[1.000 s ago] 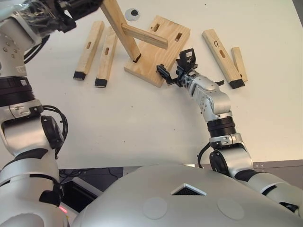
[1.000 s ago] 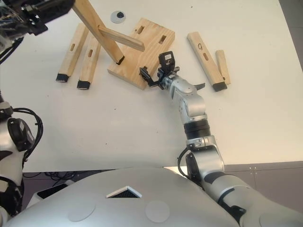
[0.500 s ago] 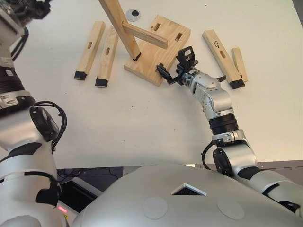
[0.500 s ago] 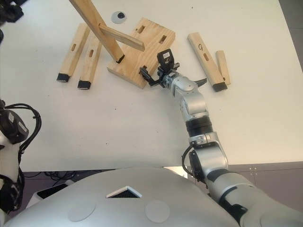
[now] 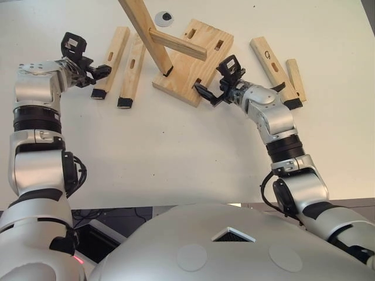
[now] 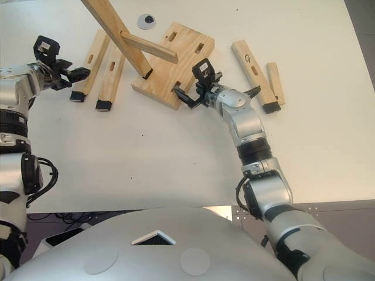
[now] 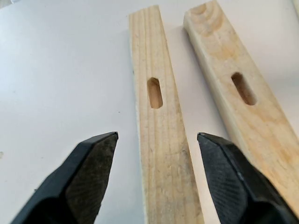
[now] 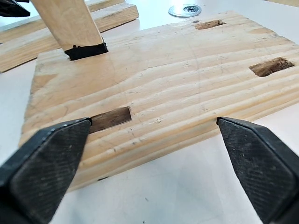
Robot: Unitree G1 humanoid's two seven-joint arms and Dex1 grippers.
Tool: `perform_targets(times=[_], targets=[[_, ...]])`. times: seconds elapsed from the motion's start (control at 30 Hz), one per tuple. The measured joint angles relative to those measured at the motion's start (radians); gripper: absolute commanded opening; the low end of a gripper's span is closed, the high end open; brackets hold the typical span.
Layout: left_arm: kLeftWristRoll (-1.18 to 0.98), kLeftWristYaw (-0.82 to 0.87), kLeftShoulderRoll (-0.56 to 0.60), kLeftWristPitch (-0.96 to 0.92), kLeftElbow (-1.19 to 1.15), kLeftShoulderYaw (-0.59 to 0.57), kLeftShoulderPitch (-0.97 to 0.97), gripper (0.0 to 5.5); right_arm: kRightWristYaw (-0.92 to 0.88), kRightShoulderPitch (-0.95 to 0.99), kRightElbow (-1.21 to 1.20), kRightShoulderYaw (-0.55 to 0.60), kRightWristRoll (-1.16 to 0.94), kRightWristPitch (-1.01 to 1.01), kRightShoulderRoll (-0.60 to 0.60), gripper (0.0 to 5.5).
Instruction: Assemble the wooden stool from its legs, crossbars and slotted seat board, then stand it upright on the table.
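The slotted seat board (image 5: pixel 206 55) lies flat at the table's far middle. One leg (image 5: pixel 143 26) stands tilted in its slot, with a crossbar (image 5: pixel 179 45) stuck into its side. My right gripper (image 5: pixel 212 86) is open, its fingers straddling the board's near edge (image 8: pixel 187 88) close to an empty slot (image 8: pixel 110 116). Two loose legs (image 5: pixel 111 58) (image 5: pixel 133 67) lie side by side to the left. My left gripper (image 5: pixel 96 75) hovers open over the outer one (image 7: pixel 161 182), a finger on each side; the other leg (image 7: pixel 243 121) lies just beyond.
A numbered leg (image 5: pixel 269 60) and a short crossbar (image 5: pixel 295 75) lie to the right of the board. A small grey disc (image 5: pixel 164 17) sits behind it. The near half of the white table (image 5: pixel 164 158) is bare.
My left arm has let go of the standing leg and come down from the far left corner to the loose legs. The right gripper stays at the board's edge.
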State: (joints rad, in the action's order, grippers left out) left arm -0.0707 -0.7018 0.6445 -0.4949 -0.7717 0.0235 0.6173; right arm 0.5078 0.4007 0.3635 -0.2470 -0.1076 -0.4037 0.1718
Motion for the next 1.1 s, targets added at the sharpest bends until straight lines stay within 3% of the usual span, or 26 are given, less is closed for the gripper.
perform_targets(times=[0.23, 0.47, 0.67, 0.83, 0.97, 1.1], targets=[[0.021, -0.015, 0.001, 0.020, -0.099, 0.004, -0.010, 3.12, 0.114, 0.031, 0.012, -0.035, 0.000, 0.001, 0.074, 4.91], [0.016, -0.091, 0.006, 0.011, -0.087, 0.009, -0.033, 2.02, 0.205, 0.030, 0.063, -0.062, 0.029, 0.011, 0.165, 4.91], [-0.019, -0.024, -0.016, 0.030, -0.069, -0.060, -0.035, 1.99, -0.028, 0.052, 0.167, 0.182, -0.024, 0.049, 0.143, 4.91], [-0.114, -0.005, -0.044, 0.070, 0.061, -0.163, -0.033, 1.99, -0.054, 0.062, 0.104, 0.315, -0.160, 0.034, 0.069, 4.91], [-0.382, -0.039, -0.096, 0.045, 0.378, -0.328, 0.073, 1.99, 0.061, 0.126, -0.079, 0.451, -0.461, -0.152, 0.037, 4.91], [-0.681, -0.074, -0.094, -0.196, 0.648, -0.402, 0.159, 1.99, 0.169, 0.213, -0.258, 0.545, -0.821, -0.417, 0.044, 5.40]])
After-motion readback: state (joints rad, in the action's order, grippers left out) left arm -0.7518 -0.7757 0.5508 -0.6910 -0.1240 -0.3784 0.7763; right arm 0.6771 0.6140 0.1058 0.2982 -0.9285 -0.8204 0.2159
